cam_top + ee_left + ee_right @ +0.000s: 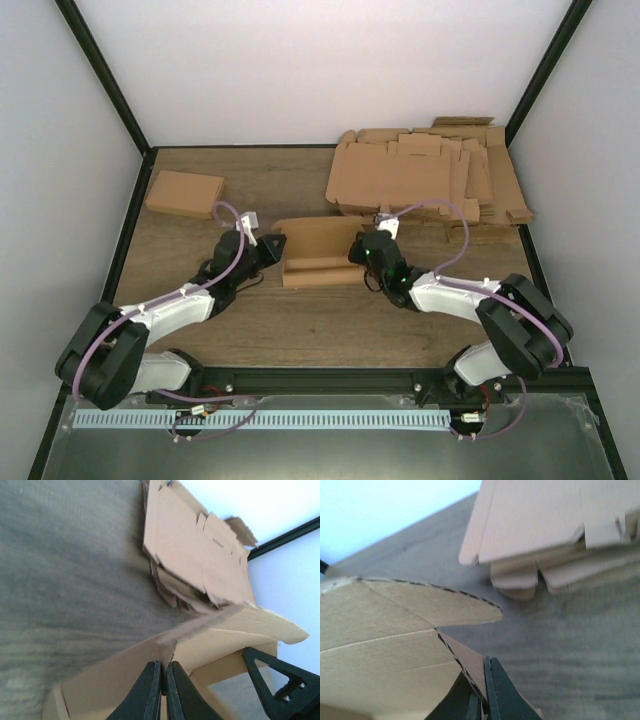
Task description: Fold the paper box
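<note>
Overhead, both hands are shown at once: left hand (266,247) and right hand (362,250), one at either end of the part-folded box (318,252). The grip itself is shown only in the wrist views.

Counted:
- one part-folded box, held between the two hands on the wooden surface (300,330);
- one closed box (184,193), well beyond the left hand and to its outer side;
- one stack of flat blanks (430,180), just beyond the right hand; the number of sheets cannot be told.

Left hand: jaws drawn almost together, with a raised wall of the part-folded box pinched between the fingers (147,692).

Right hand: jaws likewise narrow, with a thin side flap clamped between its fingers (497,697). The flap's perforated edge runs away up and to the left.

From overhead, the gap of either hand cannot be judged. The stack of flat blanks is seen blurred in both wrist views, ahead of the fingers.
</note>
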`<state>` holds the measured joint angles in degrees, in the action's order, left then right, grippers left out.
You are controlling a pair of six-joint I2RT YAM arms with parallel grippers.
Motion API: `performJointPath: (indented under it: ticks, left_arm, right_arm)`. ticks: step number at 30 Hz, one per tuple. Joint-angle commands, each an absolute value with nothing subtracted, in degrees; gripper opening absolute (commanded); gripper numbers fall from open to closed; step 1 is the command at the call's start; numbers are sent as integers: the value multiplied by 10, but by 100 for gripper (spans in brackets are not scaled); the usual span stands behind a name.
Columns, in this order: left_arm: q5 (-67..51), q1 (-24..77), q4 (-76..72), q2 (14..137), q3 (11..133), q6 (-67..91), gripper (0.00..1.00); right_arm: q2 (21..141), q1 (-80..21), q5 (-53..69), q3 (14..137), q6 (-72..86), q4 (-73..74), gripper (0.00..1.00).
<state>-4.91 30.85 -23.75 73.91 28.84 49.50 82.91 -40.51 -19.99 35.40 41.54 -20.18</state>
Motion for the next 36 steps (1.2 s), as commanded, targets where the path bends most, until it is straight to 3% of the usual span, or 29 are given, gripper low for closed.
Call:
performJointPath:
  ticks: [1,6,13,14,20,24,31,33,36]
  left_arm:
    - [-126,328,-262,744,238,521,7]
    - [-124,330,-245,730,227,510,8]
    - [-106,330,-122,666,276,425,26]
    - [-103,329,-99,656,284,413,31]
    - [-83,329,78,580,334,332,82]
    - [-66,328,211,528,391,265,96]
    - [-139,328,319,592,533,76,96]
    - [-147,328,337,639,573,27,88]
    - [-211,329,362,697,615,-54,66]
  right_arm:
    - [856,-456,-156,310,471,-174,1]
    - [868,-467,-179,320,461,-157,1]
    - [847,-467,-195,303,387,-188,1]
    - [846,-467,-198,297,377,-195,1]
    - [859,-466,-204,285,349,-214,1]
    - [867,-467,-193,276,328,-233,1]
    - [863,-467,-136,251,276,-295,1]
    - [865,-467,-130,250,267,-300,1]
    - [869,-466,-124,244,251,-310,1]
